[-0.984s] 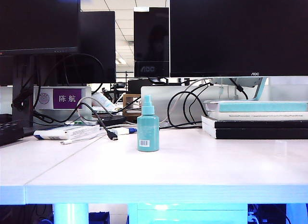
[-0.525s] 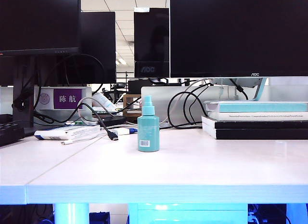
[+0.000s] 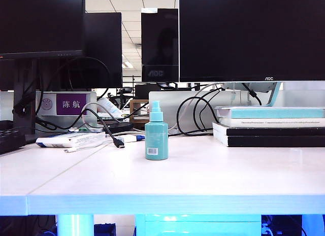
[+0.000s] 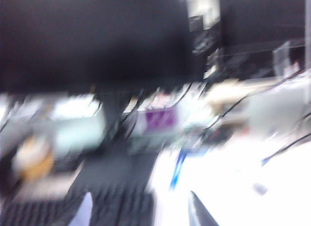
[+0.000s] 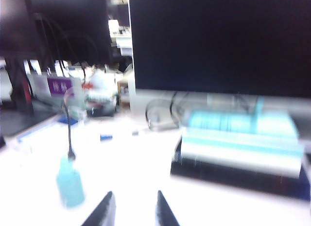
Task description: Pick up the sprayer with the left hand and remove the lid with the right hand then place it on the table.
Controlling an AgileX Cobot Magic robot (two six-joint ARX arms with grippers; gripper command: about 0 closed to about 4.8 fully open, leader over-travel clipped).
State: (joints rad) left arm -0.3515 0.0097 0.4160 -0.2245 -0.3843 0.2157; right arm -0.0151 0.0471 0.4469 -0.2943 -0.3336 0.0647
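Observation:
The teal sprayer (image 3: 156, 139) stands upright on the pale table (image 3: 203, 175), near its middle, barcode label facing the camera. Its paler lid (image 3: 155, 107) sits on top of it. Neither arm shows in the exterior view. In the blurred right wrist view my right gripper (image 5: 135, 194) is open with a narrow gap and nothing in it; the sprayer (image 5: 69, 183) stands off to one side of its fingertips, apart from them. The left wrist view is heavily blurred: my left gripper (image 4: 139, 194) is half open and empty, over the table's edge by a dark keyboard. The sprayer is out of that view.
A stack of books (image 3: 274, 127) lies at the right rear. Black cables (image 3: 109, 129), a flat white box (image 3: 71, 139) and a purple name sign (image 3: 70, 103) crowd the left rear. Large dark monitors (image 3: 251, 35) stand behind. A dark keyboard (image 4: 97, 206) lies under the left gripper.

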